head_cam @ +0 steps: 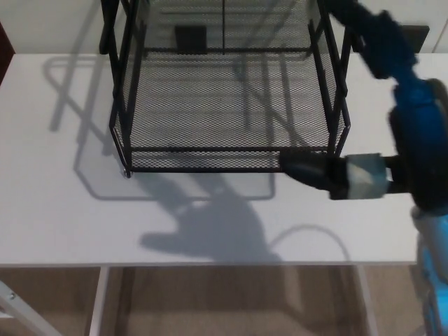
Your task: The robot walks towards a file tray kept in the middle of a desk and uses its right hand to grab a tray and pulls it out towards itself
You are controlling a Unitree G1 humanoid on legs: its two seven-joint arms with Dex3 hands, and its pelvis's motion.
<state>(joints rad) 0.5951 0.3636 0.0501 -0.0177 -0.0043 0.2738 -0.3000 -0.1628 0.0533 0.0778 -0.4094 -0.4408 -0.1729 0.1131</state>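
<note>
Desk (56,224) edge lay nearest, its white top bare short of the fingers except for the hand's shadow. Right hand (318,173) reached in from the right side, its dark thumb (297,168) pointing left in front of the front right corner of the file tray (224,105) and its fingers farther back by the tray's right side, not yet touching it; whether they were spread or together could not be told, as the tips merged with the black mesh. Lowest tray front rail (210,149) ran leftward from behind the thumb, just above the desk surface. Beyond the thumb, the mesh floor stretched back between upright corner posts toward the far desk edge. Left hand did not show. Judgement: wire mesh should be light and stiff, the painted rail thin and a little slick; best hold looks like hooking over the front rail nearer its middle, so the tray slides straight rather than skewing.
</note>
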